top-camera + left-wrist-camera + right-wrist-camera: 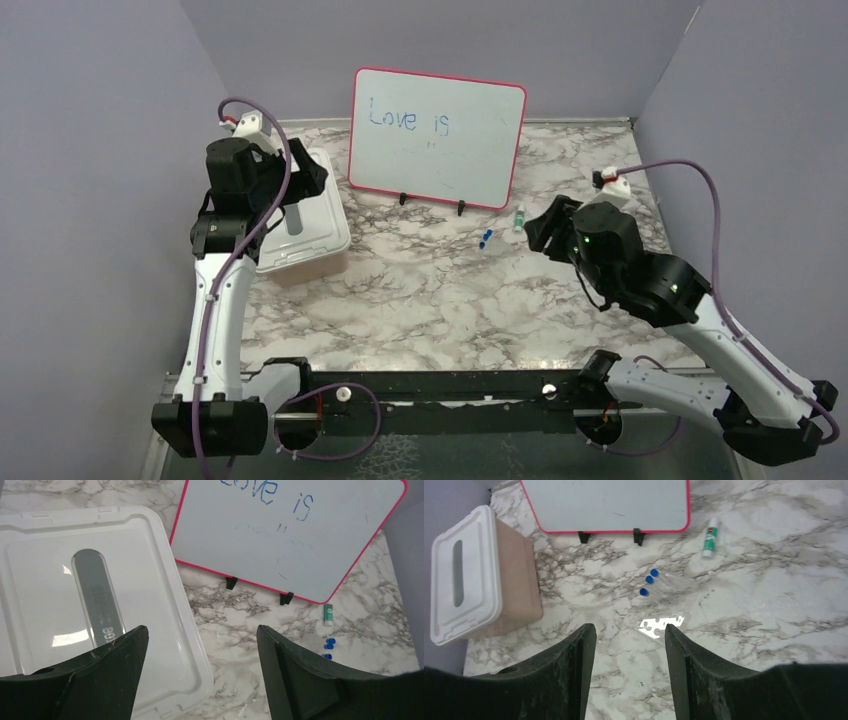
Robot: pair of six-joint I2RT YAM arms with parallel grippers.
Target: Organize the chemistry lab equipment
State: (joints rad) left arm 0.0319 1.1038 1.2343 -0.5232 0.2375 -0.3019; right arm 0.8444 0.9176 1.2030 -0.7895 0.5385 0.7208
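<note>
Tubes with blue caps [650,583], three side by side on marble table [749,640], near whiteboard [609,505]. Right gripper [630,630] hovering short of them, jaws apart, empty; left gripper [202,632] likewise (above bin lid [45,580]). Best lowered squarely, pinching one tube crosswise.

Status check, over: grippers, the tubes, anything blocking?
Left gripper open, empty, above white lid of pinkish plastic bin. Right gripper open, empty; three clear blue-capped tubes lying on marble table ahead. Lid shut; nothing between right gripper and tubes.
</note>
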